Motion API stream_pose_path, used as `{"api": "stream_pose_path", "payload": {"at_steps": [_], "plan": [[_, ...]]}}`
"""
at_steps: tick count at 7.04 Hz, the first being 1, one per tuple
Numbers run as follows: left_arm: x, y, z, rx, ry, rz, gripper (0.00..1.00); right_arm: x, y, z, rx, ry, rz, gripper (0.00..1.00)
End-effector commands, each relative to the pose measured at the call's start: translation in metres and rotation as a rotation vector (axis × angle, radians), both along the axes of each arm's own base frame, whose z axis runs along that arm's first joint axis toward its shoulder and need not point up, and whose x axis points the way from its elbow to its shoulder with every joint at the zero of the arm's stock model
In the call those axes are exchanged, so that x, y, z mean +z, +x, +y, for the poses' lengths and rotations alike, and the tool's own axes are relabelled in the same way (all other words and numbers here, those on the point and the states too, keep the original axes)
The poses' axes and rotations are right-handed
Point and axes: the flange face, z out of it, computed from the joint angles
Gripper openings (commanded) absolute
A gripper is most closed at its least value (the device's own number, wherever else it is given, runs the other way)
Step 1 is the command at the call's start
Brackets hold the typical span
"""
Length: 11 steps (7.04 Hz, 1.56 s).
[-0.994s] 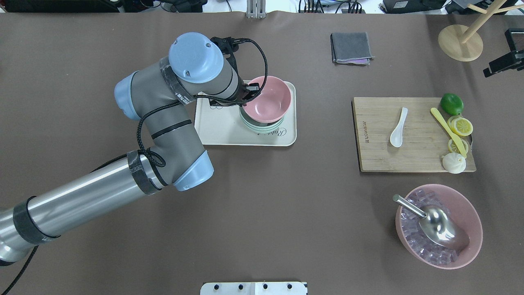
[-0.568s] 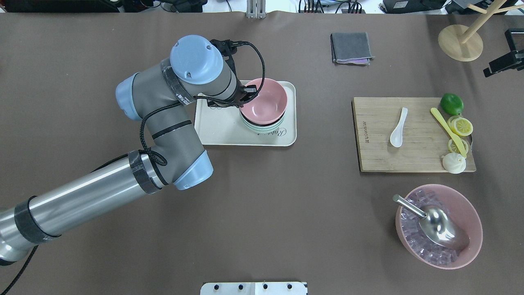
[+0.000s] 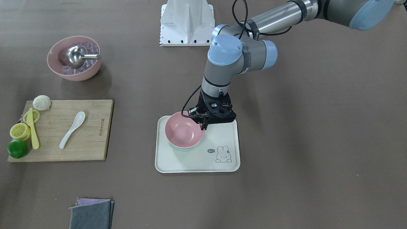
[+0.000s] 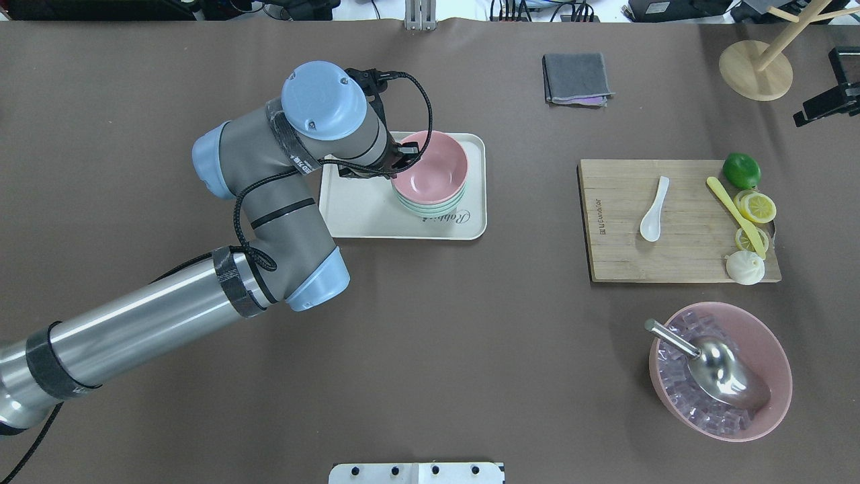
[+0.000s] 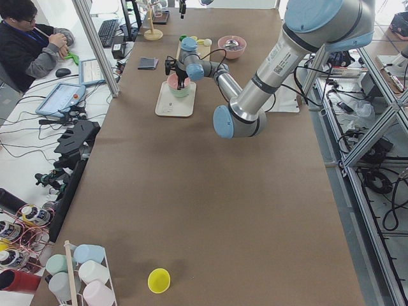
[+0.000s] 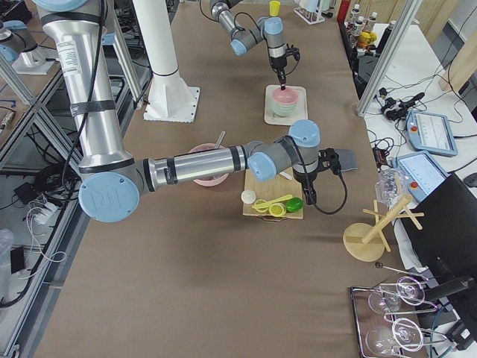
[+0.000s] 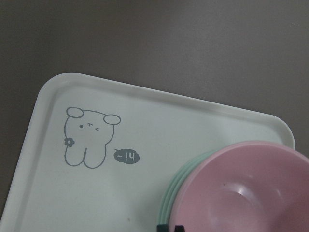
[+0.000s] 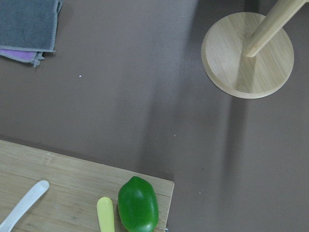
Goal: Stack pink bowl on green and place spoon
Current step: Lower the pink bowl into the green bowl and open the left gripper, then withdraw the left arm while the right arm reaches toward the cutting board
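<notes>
The pink bowl (image 4: 430, 168) sits nested in the green bowl (image 4: 420, 209) on the cream tray (image 4: 356, 215). Only the green rim shows beneath it, as in the front view (image 3: 182, 150) and the left wrist view (image 7: 171, 193). My left gripper (image 4: 403, 153) is shut on the pink bowl's rim on the side nearer the arm, also seen from the front (image 3: 202, 124). The white spoon (image 4: 653, 212) lies on the wooden cutting board (image 4: 618, 255). My right gripper (image 6: 307, 200) hangs above the board's far corner near the lime; I cannot tell if it is open or shut.
On the board lie a lime (image 4: 742, 170), lemon slices (image 4: 756, 207), a yellow knife (image 4: 736, 215) and a bun (image 4: 744, 267). A pink bowl of ice with a metal scoop (image 4: 720, 370) stands nearer the robot. A folded grey cloth (image 4: 576, 78) and a wooden stand (image 4: 756, 70) are at the back.
The left gripper has lowered the pink bowl and shifted it slightly left, so it now rests down in the green bowl; the dark gap under it is gone.
</notes>
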Motion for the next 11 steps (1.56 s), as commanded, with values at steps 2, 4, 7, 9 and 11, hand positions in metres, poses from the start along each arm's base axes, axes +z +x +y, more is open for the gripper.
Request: {"api": "stream_pose_path", "payload": {"at_steps": [2, 4, 7, 9, 11], "plan": [[0.001, 0.002, 0.002, 0.003, 0.000, -0.001, 0.00, 0.000, 0.000, 0.000, 0.000, 0.000, 0.000, 1.00], [0.000, 0.002, 0.002, 0.003, 0.001, 0.001, 0.91, 0.000, 0.000, 0.000, 0.001, -0.001, -0.001, 1.00], [0.017, -0.078, -0.014, 0.117, 0.080, 0.021, 0.98, -0.009, -0.016, -0.001, 0.070, -0.084, -0.034, 1.00], [0.100, -0.231, -0.032, 0.241, 0.166, -0.003, 0.98, -0.039, -0.061, 0.002, 0.143, -0.148, -0.054, 1.00], [0.177, -0.357, -0.044, 0.332, 0.251, -0.137, 0.98, -0.056, -0.095, 0.013, 0.187, -0.177, -0.054, 1.00]]}}
